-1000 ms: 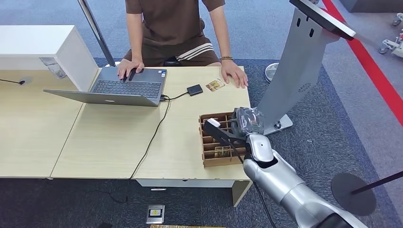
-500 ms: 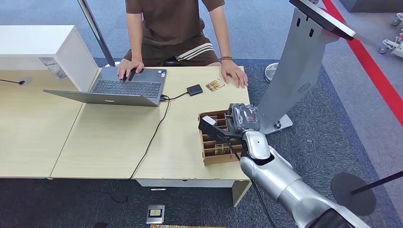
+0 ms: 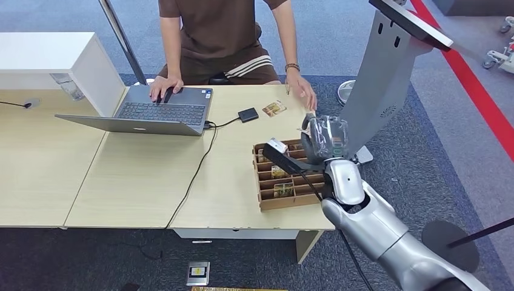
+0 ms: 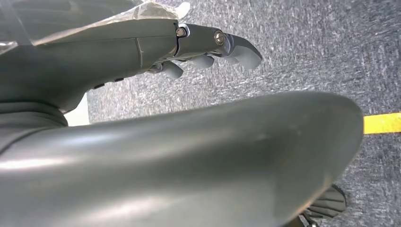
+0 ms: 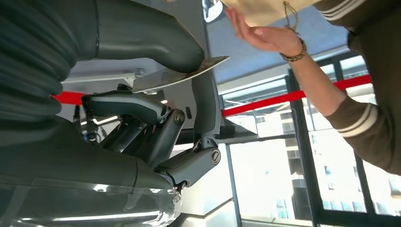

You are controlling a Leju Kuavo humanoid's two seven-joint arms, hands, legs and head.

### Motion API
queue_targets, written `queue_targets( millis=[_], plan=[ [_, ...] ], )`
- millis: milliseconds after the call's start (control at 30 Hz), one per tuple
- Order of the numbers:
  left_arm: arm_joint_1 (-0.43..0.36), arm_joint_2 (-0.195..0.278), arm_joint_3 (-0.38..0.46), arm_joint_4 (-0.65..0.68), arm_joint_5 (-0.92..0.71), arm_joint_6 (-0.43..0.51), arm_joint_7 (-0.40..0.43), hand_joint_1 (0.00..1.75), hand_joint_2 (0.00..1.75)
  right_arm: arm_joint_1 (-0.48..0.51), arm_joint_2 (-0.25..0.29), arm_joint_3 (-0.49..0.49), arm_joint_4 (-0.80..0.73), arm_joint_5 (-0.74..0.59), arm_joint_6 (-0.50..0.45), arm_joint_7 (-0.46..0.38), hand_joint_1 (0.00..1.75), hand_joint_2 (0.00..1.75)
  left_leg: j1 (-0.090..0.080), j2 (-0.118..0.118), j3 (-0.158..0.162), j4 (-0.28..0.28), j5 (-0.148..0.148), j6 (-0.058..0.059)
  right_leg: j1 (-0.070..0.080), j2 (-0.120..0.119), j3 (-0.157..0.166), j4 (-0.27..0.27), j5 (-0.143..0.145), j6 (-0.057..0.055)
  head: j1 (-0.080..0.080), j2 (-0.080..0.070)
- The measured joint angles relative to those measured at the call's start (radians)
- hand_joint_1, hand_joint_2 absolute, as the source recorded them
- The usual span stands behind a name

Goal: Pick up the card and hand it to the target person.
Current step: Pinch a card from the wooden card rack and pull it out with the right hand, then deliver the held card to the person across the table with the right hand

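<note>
Card (image 5: 182, 75) sits pinched edge-on between the thumb and a finger of the right hand (image 3: 290, 160), raised over the brown divided box (image 3: 285, 203) at the desk's (image 3: 139, 182) corner. Beyond the box, the person's hand (image 3: 303, 94) is lifted above the desk. Left hand (image 4: 208, 47) hangs over carpet, fingers curled, holding nothing. No lettering is legible.

My right hand (image 5: 156, 118) pinches a thin card (image 5: 182, 74) between thumb and finger. A person's hand (image 5: 265, 34) hovers near the card's tip.
</note>
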Motion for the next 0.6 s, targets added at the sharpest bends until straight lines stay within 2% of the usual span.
queue_targets(
  millis=[167, 367, 600],
  plan=[
    [0.0, 0.008, 0.0, -0.008, -0.011, -0.004, 0.007, 0.0, 0.0, 0.038, -0.035, -0.041, -0.108, -0.043, -0.005, -0.075, 1.75, 1.75, 0.0, 0.0, 0.0, 0.0, 0.0, 0.0, 0.0, 0.0, 0.0, 0.0, 0.0, 0.0, 0.0, 0.0],
    [0.001, 0.025, -0.006, -0.032, -0.028, -0.008, 0.011, 0.0, 0.0, 0.074, -0.056, -0.078, -0.189, -0.191, -0.068, -0.24, 1.75, 1.75, 0.0, 0.0, 0.0, 0.0, 0.0, 0.0, 0.0, 0.0, 0.0, 0.0, 0.0, 0.0, 0.0, 0.0],
    [-0.024, 0.042, -0.029, -0.059, -0.067, -0.041, 0.026, 0.0, 0.0, 0.109, -0.078, -0.114, -0.235, -0.322, -0.117, -0.387, 1.75, 1.75, 0.0, 0.0, 0.0, 0.0, 0.0, 0.0, 0.0, 0.0, 0.0, 0.0, 0.001, 0.0, 0.0, 0.0]
  ],
)
